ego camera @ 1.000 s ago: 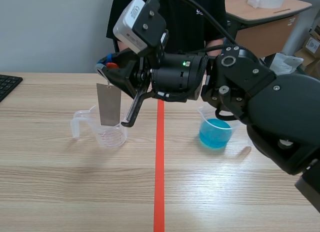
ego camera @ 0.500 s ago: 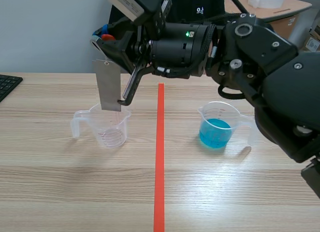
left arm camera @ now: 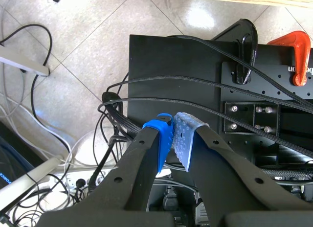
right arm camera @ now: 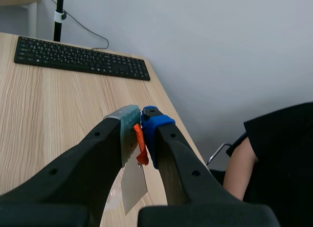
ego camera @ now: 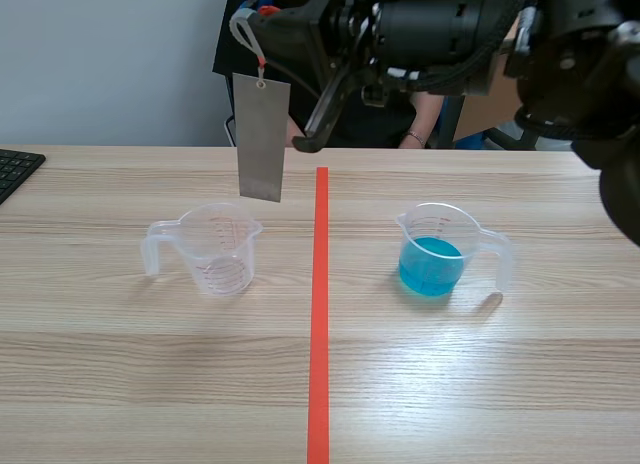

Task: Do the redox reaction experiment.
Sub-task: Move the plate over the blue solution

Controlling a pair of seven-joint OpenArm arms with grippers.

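Observation:
A grey metal plate [ego camera: 262,136] hangs by an orange-red tag [ego camera: 259,56] from my right gripper [ego camera: 266,12], which is raised high and shut on the tag. The plate's lower edge is above and slightly right of the empty clear beaker [ego camera: 215,249]. A second beaker [ego camera: 435,254] holding blue liquid stands right of the tape line. In the right wrist view the tag [right arm camera: 141,147] is pinched between the pads of the gripper [right arm camera: 142,120], and the plate [right arm camera: 133,184] dangles below them. My left gripper [left arm camera: 172,134] is shut on nothing, off the table over the floor.
A black keyboard [ego camera: 14,170] lies at the table's left edge, also seen in the right wrist view [right arm camera: 80,58]. A person in black [ego camera: 420,109] sits behind the table. Under the left gripper are cables and a black base [left arm camera: 195,70] with an orange clamp [left arm camera: 297,58].
The right arm has risen and shifted right, lifting the plate out of the empty beaker until it hangs above the rim.

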